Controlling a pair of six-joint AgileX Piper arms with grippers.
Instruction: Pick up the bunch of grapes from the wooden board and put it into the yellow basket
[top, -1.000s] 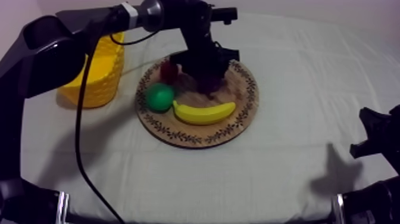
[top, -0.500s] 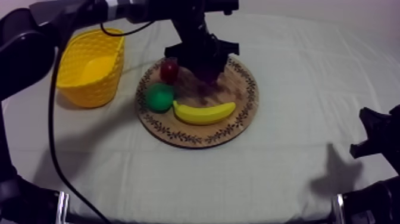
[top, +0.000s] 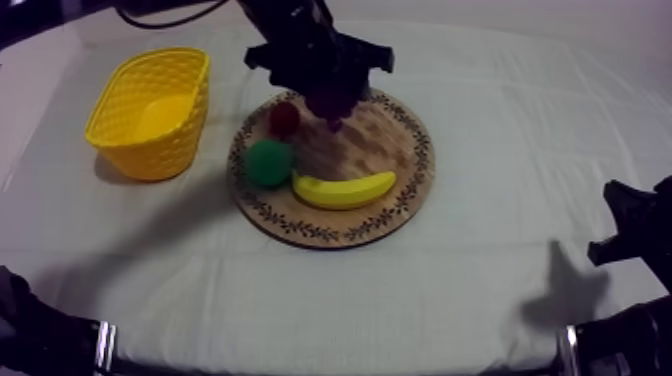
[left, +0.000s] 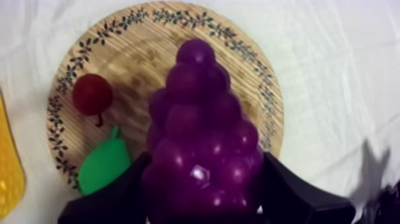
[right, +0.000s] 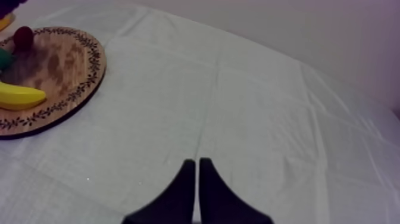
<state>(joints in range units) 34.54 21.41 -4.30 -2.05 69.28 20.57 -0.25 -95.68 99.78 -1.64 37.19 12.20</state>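
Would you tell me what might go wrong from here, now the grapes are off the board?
The left gripper holds the bunch of grapes only by its wide end, so it may slip mid-carry. The way to the yellow basket passes over the small red fruit, near the pear; a low carry might knock them.
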